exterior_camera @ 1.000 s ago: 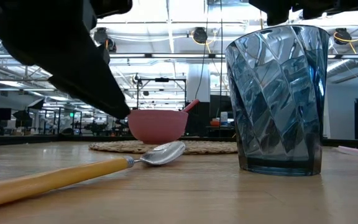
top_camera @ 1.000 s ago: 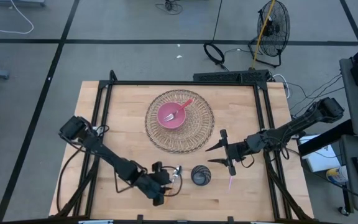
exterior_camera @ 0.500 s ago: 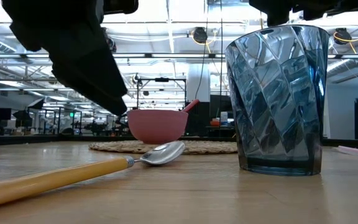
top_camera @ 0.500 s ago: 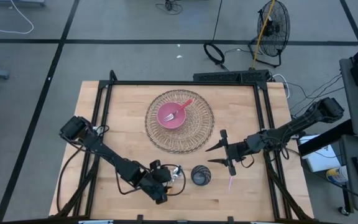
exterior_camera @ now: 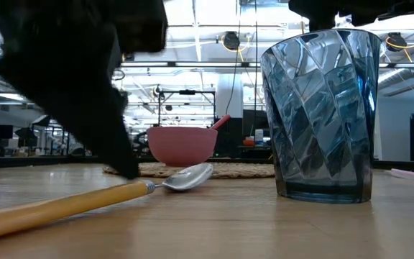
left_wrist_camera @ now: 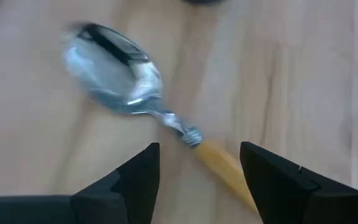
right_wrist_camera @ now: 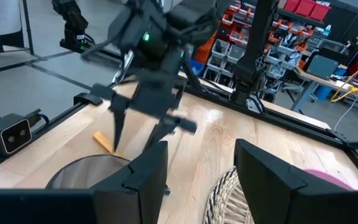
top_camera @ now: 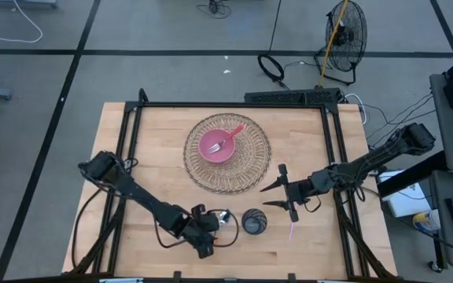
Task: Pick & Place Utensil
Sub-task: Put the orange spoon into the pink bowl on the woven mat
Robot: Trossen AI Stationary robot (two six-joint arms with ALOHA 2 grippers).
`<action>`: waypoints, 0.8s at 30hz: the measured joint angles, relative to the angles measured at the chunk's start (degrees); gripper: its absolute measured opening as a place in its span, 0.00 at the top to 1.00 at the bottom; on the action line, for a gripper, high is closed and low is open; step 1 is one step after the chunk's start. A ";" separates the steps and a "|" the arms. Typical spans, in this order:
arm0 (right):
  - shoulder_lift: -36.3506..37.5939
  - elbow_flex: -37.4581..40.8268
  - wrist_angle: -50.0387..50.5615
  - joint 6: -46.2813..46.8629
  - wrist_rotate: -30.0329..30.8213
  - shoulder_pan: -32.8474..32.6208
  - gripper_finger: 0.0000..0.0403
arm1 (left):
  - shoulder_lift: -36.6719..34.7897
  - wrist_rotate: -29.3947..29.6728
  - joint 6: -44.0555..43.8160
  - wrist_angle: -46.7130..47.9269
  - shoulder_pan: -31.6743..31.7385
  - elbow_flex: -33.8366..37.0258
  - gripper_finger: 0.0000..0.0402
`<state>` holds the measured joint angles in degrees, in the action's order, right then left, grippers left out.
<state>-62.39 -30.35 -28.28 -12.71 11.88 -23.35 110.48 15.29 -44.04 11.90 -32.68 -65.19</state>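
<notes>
No writing, brand or label could be read on anything on the desk (top_camera: 156,141).

The spoon (left_wrist_camera: 142,112) lay flat on the wood near the front edge of the desk, just left of the blue glass (top_camera: 253,222). Its long axis ran roughly left to right as seen from above: the shiny metal bowl pointed toward the glass, and the yellow handle (exterior_camera: 56,208) trailed away toward the left arm. In the low view the bowl rested on the wood with the handle running toward the camera's left.

The left hand (left_wrist_camera: 199,177) was down over the spoon with its two fingers spread wide apart, one on each side of the spot where the metal neck met the yellow handle. The fingers did not grip the spoon. In the low view one dark fingertip (exterior_camera: 124,167) came down right at that joint.

The right hand (top_camera: 284,192) was over the desk to the right of the glass, beside the woven mat (top_camera: 254,169), its fingers part open and holding nothing.

A pink bowl (top_camera: 217,145) sat in the middle of the mat, with a pink-handled fork (top_camera: 225,143) resting in it.
</notes>
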 joint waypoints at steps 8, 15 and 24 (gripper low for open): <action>0.00 0.04 -0.15 0.00 0.00 0.00 0.56 | 1.23 -1.82 -0.03 -0.07 0.59 -0.04 0.46; 0.00 0.04 -0.17 -0.01 0.02 0.00 0.56 | 1.27 -1.60 -0.02 3.56 0.59 -0.06 0.49; 0.00 0.04 -0.19 -0.17 0.04 0.00 0.56 | 1.25 -0.01 0.38 8.53 0.69 -0.14 0.58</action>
<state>-62.39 -30.30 -28.47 -12.88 11.92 -23.35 111.72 15.28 -43.66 20.44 -31.99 -65.34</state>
